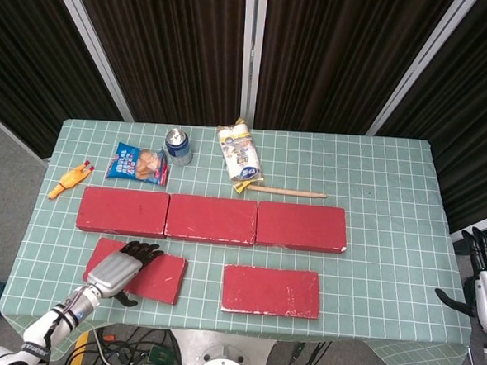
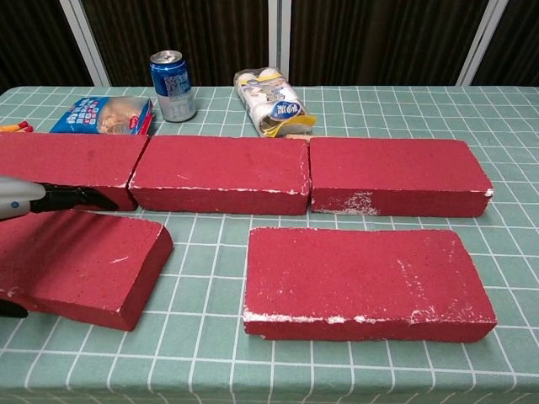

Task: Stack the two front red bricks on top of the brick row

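Note:
Three red bricks form a row (image 1: 211,218) across the table's middle, also seen in the chest view as the brick row (image 2: 221,172). In front of it lie two more: the tilted front-left brick (image 1: 161,278) (image 2: 84,261) and the front-right brick (image 1: 271,291) (image 2: 366,282). My left hand (image 1: 121,269) lies over the left part of the front-left brick, dark fingers (image 2: 80,199) stretched across its top and thumb at its near edge; the brick lies flat on the table. My right hand (image 1: 485,288) hangs beyond the table's right edge, fingers apart and holding nothing.
Behind the row stand a blue can (image 1: 178,145) (image 2: 173,84), a blue snack bag (image 1: 137,164) (image 2: 101,115), a white packet (image 1: 239,156) (image 2: 274,103) and a wooden stick (image 1: 288,192). A yellow toy (image 1: 70,180) lies at the far left edge.

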Robot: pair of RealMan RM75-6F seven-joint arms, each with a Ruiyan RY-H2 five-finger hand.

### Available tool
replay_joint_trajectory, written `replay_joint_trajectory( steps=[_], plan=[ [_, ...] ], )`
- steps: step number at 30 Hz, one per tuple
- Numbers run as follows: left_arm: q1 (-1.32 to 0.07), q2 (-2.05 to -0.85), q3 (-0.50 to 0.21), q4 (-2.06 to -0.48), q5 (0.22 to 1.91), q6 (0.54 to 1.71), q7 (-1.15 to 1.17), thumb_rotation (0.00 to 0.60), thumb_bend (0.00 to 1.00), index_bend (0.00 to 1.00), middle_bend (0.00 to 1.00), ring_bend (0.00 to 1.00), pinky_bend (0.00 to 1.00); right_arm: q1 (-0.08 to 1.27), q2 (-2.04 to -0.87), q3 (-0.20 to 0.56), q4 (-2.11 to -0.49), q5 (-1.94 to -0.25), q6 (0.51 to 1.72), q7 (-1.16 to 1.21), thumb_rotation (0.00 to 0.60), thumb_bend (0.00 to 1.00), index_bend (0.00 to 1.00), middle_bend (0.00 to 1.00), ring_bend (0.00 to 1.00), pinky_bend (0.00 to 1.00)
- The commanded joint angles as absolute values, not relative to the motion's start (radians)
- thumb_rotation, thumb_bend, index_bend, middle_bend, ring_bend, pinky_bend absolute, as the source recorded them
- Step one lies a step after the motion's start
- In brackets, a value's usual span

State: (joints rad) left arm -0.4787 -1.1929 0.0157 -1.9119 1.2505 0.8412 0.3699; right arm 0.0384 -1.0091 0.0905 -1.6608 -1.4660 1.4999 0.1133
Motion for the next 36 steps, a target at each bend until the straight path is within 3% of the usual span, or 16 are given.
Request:
replay_joint_trajectory(
  steps=[1,23,36],
  plan=[
    [-0.492,-1.207,0.018,-1.902,1.222,0.841,0.384,0.6,0.0,0.03,0.0,0.0,0.0,0.038,-1.012,0.09,-1.656,-1.466,1.499,0.118,0.6,0.0,0.0,0.0,0.0,0.0],
    [-0.543,-1.234,0.041,-1.86,1.155,0.839,0.369,0.6,0.0,0.04,0.02,0.0,0.0,0.037,-1.022,0.088,-1.635,-1.456,1.491,0.133,0.6,0.0,0.0,0.0,0.0,0.0],
    [-0.542,-1.26,0.06,-1.846,1.137,0.891,0.403,0.6,0.09,0.1,0.1,0.0,0.0,0.036,-1.023,0.09,-1.631,-1.448,1.488,0.139,0.6,0.0,0.0,0.0,0.0,0.0]
  ],
)
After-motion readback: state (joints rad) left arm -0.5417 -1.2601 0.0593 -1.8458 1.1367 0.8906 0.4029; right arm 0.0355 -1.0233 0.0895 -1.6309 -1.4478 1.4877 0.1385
